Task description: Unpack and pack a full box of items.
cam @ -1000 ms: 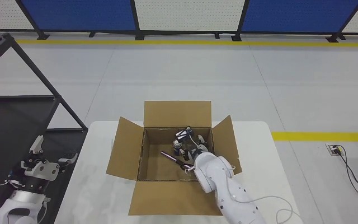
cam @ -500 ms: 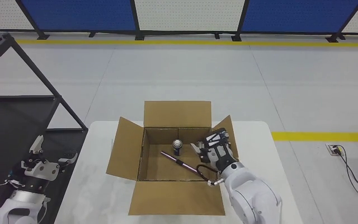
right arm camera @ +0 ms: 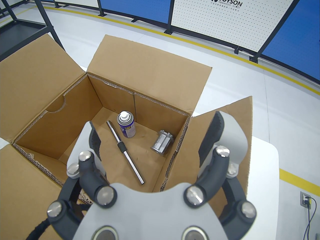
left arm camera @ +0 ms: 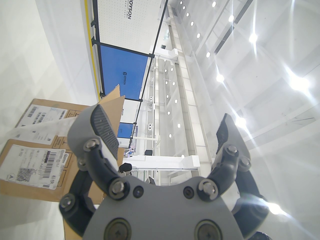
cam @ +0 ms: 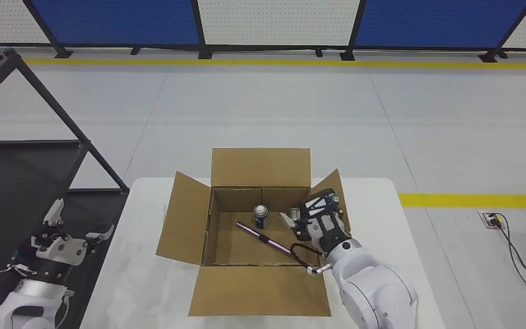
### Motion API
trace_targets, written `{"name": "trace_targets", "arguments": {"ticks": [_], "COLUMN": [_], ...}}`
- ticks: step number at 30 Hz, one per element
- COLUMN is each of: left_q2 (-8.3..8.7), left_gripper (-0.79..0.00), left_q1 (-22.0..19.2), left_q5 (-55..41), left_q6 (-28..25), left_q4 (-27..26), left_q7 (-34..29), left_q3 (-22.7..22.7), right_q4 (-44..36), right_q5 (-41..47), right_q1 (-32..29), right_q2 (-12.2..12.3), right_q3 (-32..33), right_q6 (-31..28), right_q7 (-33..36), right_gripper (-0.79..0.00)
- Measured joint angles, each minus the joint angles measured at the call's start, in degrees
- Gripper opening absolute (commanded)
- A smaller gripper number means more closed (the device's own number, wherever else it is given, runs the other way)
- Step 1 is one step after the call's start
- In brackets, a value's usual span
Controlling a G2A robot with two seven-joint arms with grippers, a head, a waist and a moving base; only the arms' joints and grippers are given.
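Hovering above box (right arm camera: 160, 108) right wall, right hand (right arm camera: 155, 126) released, empty. Best: drop straight onto cylinder (right arm camera: 161, 144) inside box, jaws straddling its sides, clearing cardboard. Left hand (left arm camera: 163, 119) released, away from box.

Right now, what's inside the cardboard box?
Inside the cardboard box: an upright spray can, a metal rod lying flat, and a grey metal cylinder near one wall. The floor behind the right gripper is clear.
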Motion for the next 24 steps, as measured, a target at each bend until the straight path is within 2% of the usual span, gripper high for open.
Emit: {"name": "trace_targets", "arguments": {"ticks": [4, 8, 14, 20, 24], "left_q2": [0.0, 0.13, 0.57, 1.42, 2.04], "left_gripper": [0.0, 0.0, 0.0, 0.0, 0.0], "left_q1": [0.0, 0.9, 1.9, 1.9, 1.2], "left_q5": [0.0, 0.5, 0.7, 3.3, 3.8], "left_q6": [0.0, -0.3, -1.9, -4.2, -4.4], "left_q4": [0.0, -0.6, -0.9, -0.1, 0.9], "left_q7": [0.0, -2.6, -11.2, -23.4, -30.4], "left_q3": [0.0, 0.1, -0.5, -0.7, -1.0], "right_q4": [-0.3, -2.3, -6.7, -9.2, -9.0], "right_q5": [1.1, 9.3, 22.6, 37.8, 51.3], "right_q1": [-0.5, -1.5, -3.3, -4.2, -4.5], "right_q2": [0.0, 0.2, 0.7, 1.2, 1.9], "right_q3": [0.0, 1.9, 6.4, 13.8, 19.9], "right_q6": [-0.2, -3.8, -6.7, -4.1, -4.7], "right_q7": [-0.7, -0.7, 0.5, 4.2, 8.6], "right_gripper": [0.0, 0.0, 0.0, 0.0, 0.0]}}
